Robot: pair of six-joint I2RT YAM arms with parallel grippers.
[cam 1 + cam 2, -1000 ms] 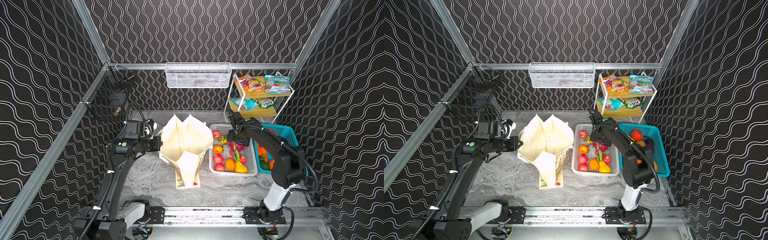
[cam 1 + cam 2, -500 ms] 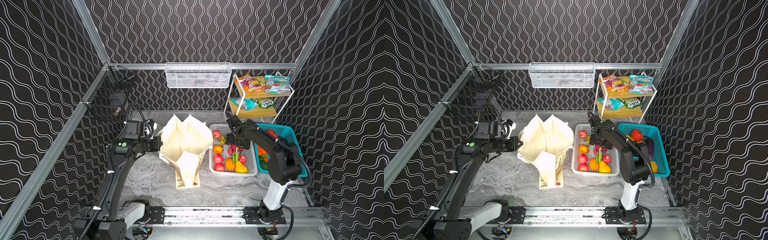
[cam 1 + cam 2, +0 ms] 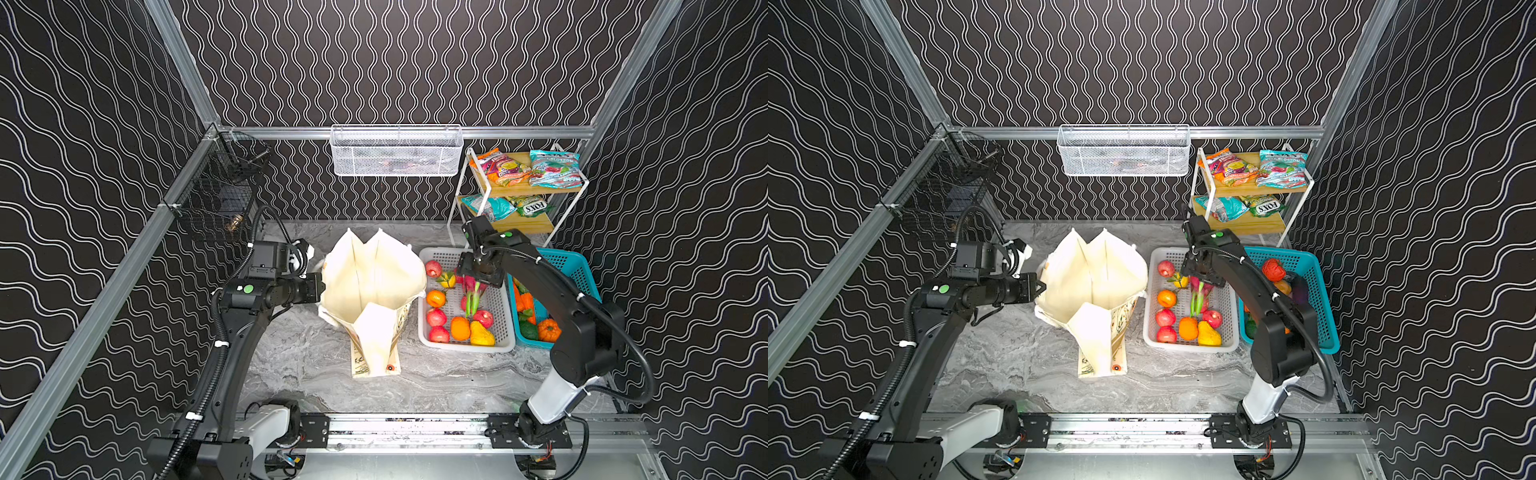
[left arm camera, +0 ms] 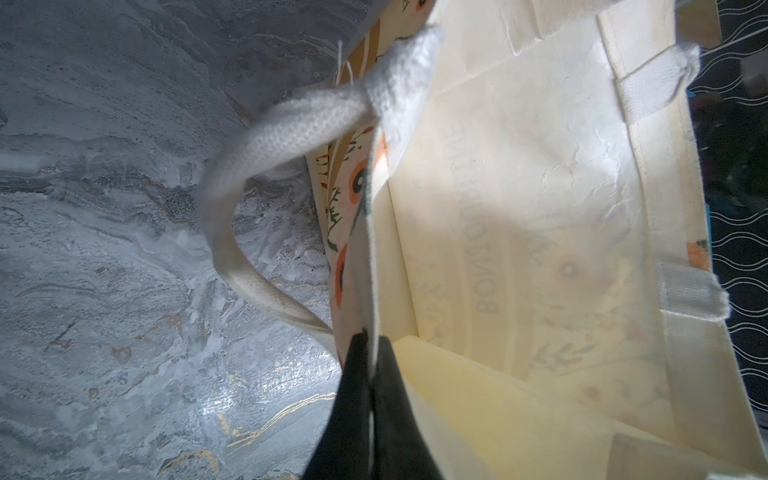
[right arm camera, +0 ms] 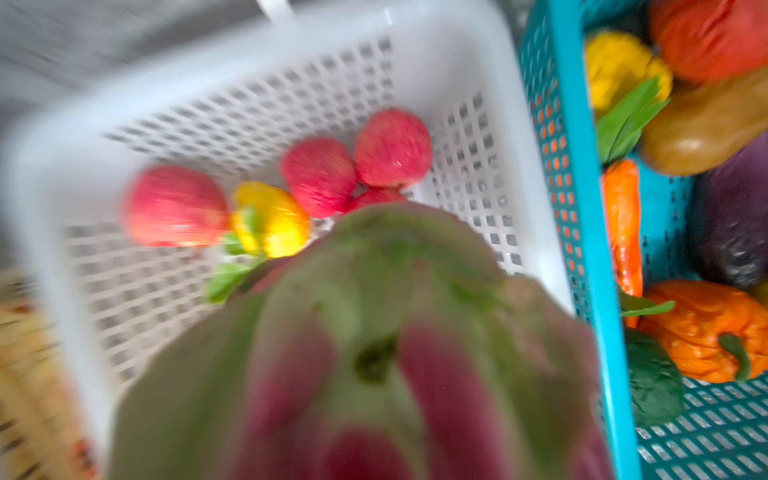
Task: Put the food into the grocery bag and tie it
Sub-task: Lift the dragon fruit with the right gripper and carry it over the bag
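Left hand [image 4: 372,338] is pinched tight on the rim of the grocery bag [image 3: 374,270], which stands open on the worktop [image 3: 291,353] just beside the white basket [image 3: 457,348]. Right hand [image 3: 476,280] sits over the middle of that basket, right at the dragon fruit [image 5: 374,332], but the fruit fills the wrist view and hides the fingers, though it's clamped on the fruit.
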